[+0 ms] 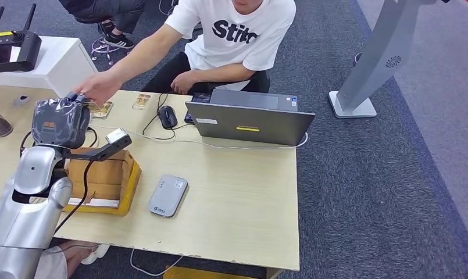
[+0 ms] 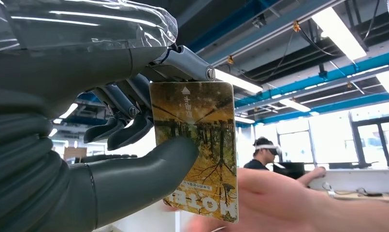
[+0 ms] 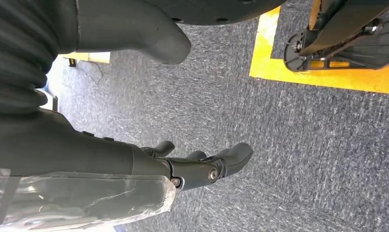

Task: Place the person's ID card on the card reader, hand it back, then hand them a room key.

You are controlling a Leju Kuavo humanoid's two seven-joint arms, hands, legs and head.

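The robot's left hand [image 2: 110, 145] is holding a card [image 2: 197, 150], pinched between its thick thumb and its darker fingers. The card has a yellow picture of trees on it. A person's hand [image 2: 279, 203] is reaching in and touching the card's free end in the left wrist view. From the head view, the person's hand [image 1: 97, 87] meets the robot's left hand [image 1: 65, 119] at the far left of the table [image 1: 237, 203]. This looks like the hand-over of a card.

The right hand [image 3: 202, 164] hangs down over the grey carpet [image 3: 279, 121]. It holds nothing, and its fingers are loosely apart.

What could go wrong? If the robot lets go too soon, before the person has a firm hold, the card could drop onto the table or the floor. If the robot holds on too tight while the person pulls, the card could bend or slip out sideways.

The grey card reader [image 1: 168, 195] lies on the table, near the middle, just right of the cardboard box [image 1: 103, 174]. Two more cards [image 1: 141, 101] lie at the far edge.

The person's white shirt [image 1: 234, 29] reads "Stit", and the rest is hidden. The writing on the card is too hard to read, as it is upside down.
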